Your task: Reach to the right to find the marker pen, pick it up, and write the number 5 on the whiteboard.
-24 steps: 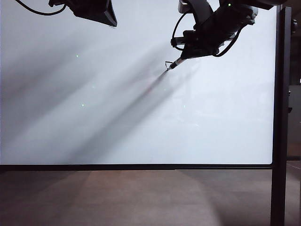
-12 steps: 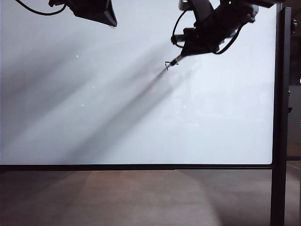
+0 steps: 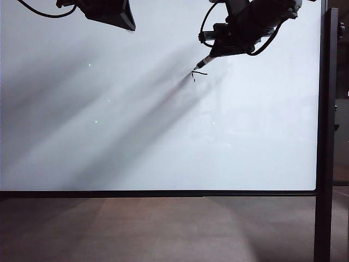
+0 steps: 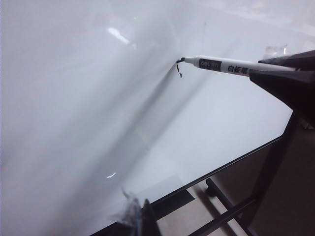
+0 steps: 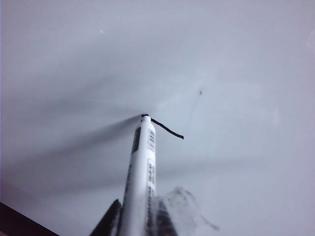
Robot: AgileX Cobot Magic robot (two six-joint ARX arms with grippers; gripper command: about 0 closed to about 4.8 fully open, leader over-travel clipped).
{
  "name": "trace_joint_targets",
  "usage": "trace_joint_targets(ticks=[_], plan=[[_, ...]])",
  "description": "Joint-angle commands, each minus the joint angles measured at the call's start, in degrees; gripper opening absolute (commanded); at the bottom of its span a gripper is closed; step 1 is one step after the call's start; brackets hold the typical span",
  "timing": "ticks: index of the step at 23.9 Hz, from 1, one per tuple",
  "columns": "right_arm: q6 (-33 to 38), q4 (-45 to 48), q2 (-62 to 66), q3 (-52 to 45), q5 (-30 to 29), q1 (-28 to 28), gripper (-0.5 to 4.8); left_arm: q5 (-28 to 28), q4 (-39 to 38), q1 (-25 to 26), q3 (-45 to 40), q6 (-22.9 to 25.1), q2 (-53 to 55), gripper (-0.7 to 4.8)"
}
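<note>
Currently, step: writing; the number 5 (image 3: 198,73) is only partly drawn, high on the whiteboard (image 3: 136,136).
Right gripper (image 3: 218,52): clamped on the marker pen (image 5: 141,167), tip at the stroke.
Left gripper (image 3: 109,12): upper left, state unclear.
Next: steady pressure for remaining strokes.

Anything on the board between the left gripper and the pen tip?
Nothing: exterior view shows bare whiteboard between left gripper and marker pen, held in right gripper.

1 whiteboard (image 3: 163,136), 1 marker pen (image 3: 203,63), 2 grippers (image 3: 215,53) (image 3: 109,13), perhaps 1 unfinished ink mark (image 3: 197,73).
</note>
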Motion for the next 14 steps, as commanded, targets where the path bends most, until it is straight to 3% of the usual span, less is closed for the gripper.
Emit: trace_joint_targets(ticks=[1, 14], plan=[[0.07, 1.29, -0.22, 0.24, -0.15, 0.13, -0.05, 0.07, 0.42, -0.02, 0.15, -0.11, -0.24, -0.04], [0.04, 2.47, 1.2, 0.24, -0.13, 0.09, -0.05, 0.07, 0.42, -0.02, 0.15, -0.11, -0.24, -0.04]])
